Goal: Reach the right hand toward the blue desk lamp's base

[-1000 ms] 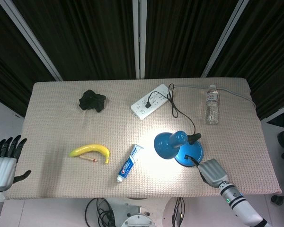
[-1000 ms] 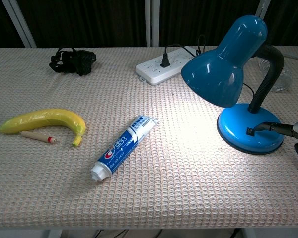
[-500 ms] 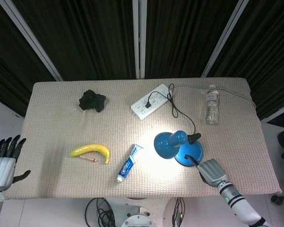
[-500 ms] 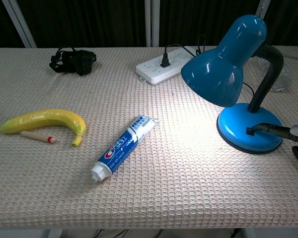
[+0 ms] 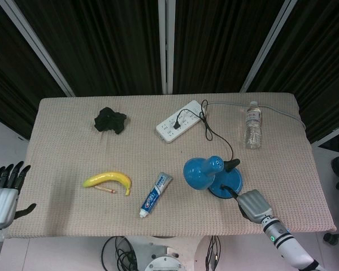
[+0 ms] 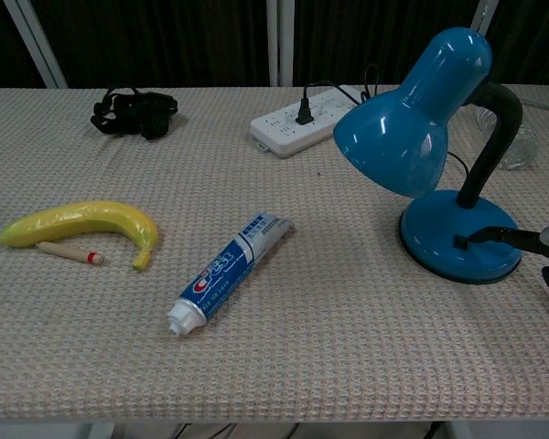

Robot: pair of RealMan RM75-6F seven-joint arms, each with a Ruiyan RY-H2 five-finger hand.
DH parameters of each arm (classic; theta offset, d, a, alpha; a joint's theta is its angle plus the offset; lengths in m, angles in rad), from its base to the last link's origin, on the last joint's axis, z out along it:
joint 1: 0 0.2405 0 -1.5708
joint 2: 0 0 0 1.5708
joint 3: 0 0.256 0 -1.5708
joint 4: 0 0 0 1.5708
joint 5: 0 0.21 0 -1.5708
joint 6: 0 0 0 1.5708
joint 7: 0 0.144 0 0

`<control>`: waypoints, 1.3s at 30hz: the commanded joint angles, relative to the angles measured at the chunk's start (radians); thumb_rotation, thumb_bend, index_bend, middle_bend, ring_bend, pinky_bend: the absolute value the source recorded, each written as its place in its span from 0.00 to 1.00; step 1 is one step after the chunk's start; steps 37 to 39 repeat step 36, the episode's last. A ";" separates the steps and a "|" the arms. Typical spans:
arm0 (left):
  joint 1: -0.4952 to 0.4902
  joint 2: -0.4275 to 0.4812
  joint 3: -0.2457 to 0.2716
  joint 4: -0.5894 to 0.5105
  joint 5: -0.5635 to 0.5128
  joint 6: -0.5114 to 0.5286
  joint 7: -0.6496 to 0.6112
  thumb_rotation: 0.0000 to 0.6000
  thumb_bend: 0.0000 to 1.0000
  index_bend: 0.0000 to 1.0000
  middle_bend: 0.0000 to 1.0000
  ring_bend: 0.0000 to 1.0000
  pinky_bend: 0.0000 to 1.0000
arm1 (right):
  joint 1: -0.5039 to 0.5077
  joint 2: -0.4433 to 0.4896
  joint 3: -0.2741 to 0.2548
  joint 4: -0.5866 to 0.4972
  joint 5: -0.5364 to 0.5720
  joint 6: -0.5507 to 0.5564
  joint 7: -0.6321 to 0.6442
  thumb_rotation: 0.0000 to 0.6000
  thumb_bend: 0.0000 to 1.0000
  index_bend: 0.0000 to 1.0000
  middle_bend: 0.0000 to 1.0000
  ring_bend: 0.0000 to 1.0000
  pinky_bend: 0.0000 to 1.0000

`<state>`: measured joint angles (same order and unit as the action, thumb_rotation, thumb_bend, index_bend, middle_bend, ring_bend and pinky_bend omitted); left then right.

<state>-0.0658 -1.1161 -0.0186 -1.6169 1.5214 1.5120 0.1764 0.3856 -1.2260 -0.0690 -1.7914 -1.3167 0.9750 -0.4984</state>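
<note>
Now right hand beside lamp base, one fingertip on it, nothing held.

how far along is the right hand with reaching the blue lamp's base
Essentially there. The right hand sits at the table's near right edge, and one dark fingertip rests on the switch on the blue desk lamp's base. No bright patch shows on the cloth under the shade, so the lamp looks off. Nothing is left of the reach. The left hand hangs open off the table, idle.
</note>
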 commanded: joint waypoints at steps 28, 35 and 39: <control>0.009 0.011 0.023 -0.014 0.047 0.015 -0.023 1.00 0.07 0.07 0.00 0.00 0.05 | -0.323 0.158 0.077 0.199 -0.124 0.585 0.315 1.00 0.06 0.00 0.00 0.00 0.00; 0.013 0.010 0.023 -0.002 0.046 0.018 -0.034 1.00 0.07 0.07 0.00 0.00 0.04 | -0.335 0.140 0.087 0.227 -0.147 0.599 0.365 1.00 0.05 0.00 0.00 0.00 0.00; 0.014 0.010 0.023 0.000 0.045 0.018 -0.037 1.00 0.07 0.07 0.00 0.00 0.04 | -0.337 0.138 0.088 0.228 -0.149 0.598 0.373 1.00 0.05 0.00 0.00 0.00 0.00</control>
